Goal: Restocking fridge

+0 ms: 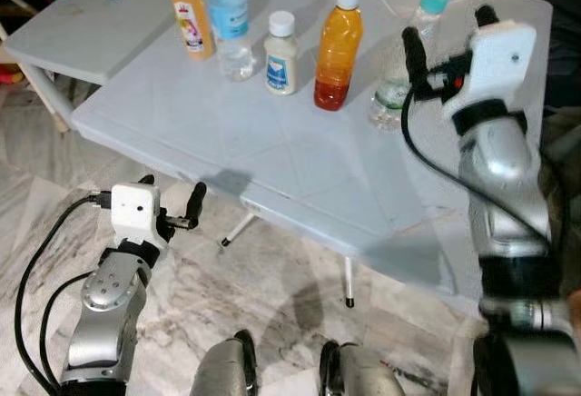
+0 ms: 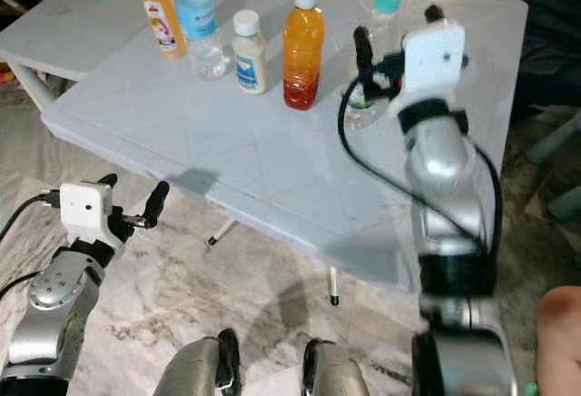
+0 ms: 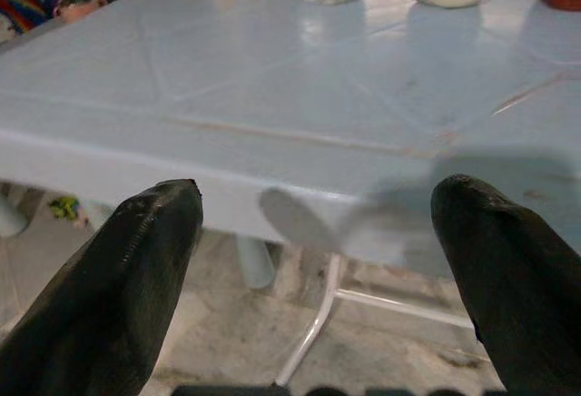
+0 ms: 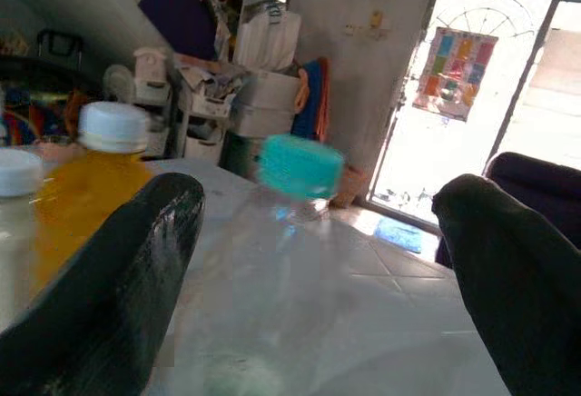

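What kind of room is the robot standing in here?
Probably a lived-in home: pale plastic tables on a marble-look floor, cluttered household shelves by a bright doorway, and drink bottles set out.

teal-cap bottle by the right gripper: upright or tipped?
Upright. The teal-cap bottle stands on the table with its cap on top; the right gripper, open, is level with its neck.
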